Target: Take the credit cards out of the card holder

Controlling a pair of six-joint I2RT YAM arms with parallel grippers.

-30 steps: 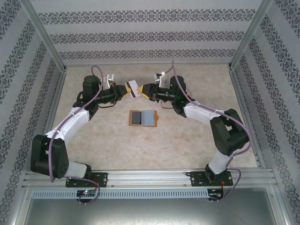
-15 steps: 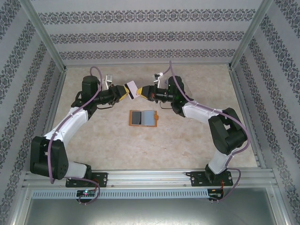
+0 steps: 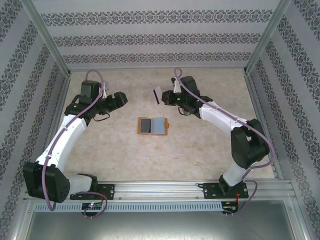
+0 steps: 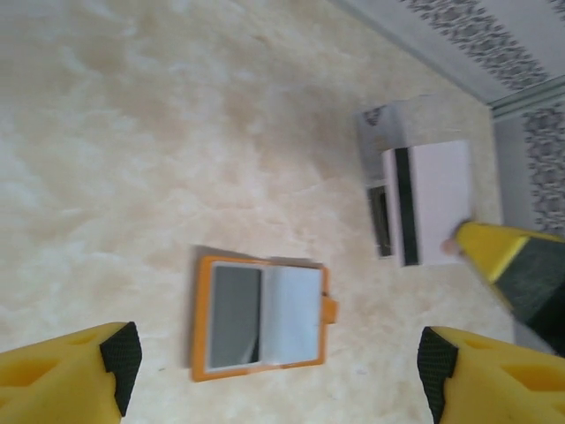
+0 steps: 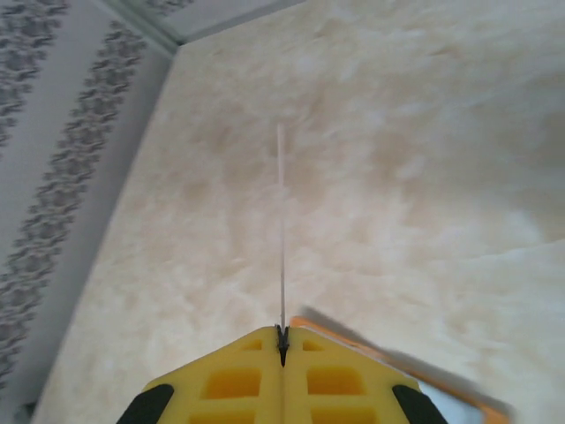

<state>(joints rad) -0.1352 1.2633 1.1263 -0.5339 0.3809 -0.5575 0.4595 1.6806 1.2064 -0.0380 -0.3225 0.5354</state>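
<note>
- My right gripper (image 5: 282, 340) is pressed together, pinching a thin pale dark-striped card (image 4: 433, 201) above the beige marbled table (image 3: 210, 150).
- My left gripper (image 4: 275, 371) is spread, empty.
- The orange folding leather-like card holder (image 3: 153, 125) lies open on the table between my arms.

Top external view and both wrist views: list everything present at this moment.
card holder: one, orange with grey-blue inside, lying open at the table's centre.
dark card: one, black, in the holder's left half.
pale card: one, whitish with a dark stripe, held above the table beyond the holder.
table: one, beige marbled.
walls: grey patterned, on three sides.
left gripper: yellow and black, open, empty.
right gripper: yellow and black, shut on the pale card.
</note>
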